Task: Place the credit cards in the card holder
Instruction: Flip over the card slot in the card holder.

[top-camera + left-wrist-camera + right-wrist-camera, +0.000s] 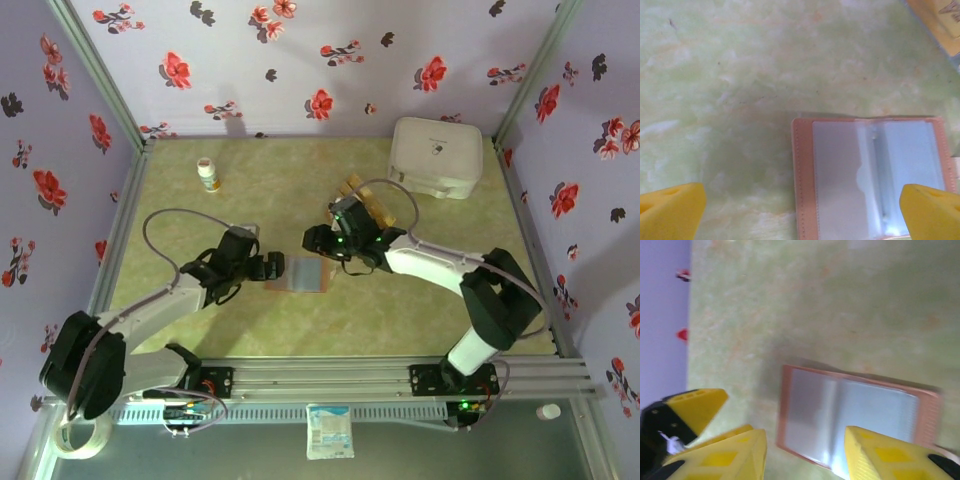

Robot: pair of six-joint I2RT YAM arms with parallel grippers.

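Fingers (670,210) spread wide on left gripper (802,195), partly on right gripper (805,436), both seemingly empty.

A soft green and yellow table top with cloudy marks (430,310) fills the middle of the top picture. A big white plastic box with round corners (436,156) sits at its upper right, close to the back wall. A small white bottle with an orange-brown band (208,176) stands up at the upper left of the table, well apart from the box. Pale purple walls with red and dark flowers (300,60) go around the back and both sides. A clear roll of tape (80,440) lies in the bottom left corner. A small white and blue packet (329,431) lies at the bottom middle. A tiny white round thing (548,411) sits at the bottom right.
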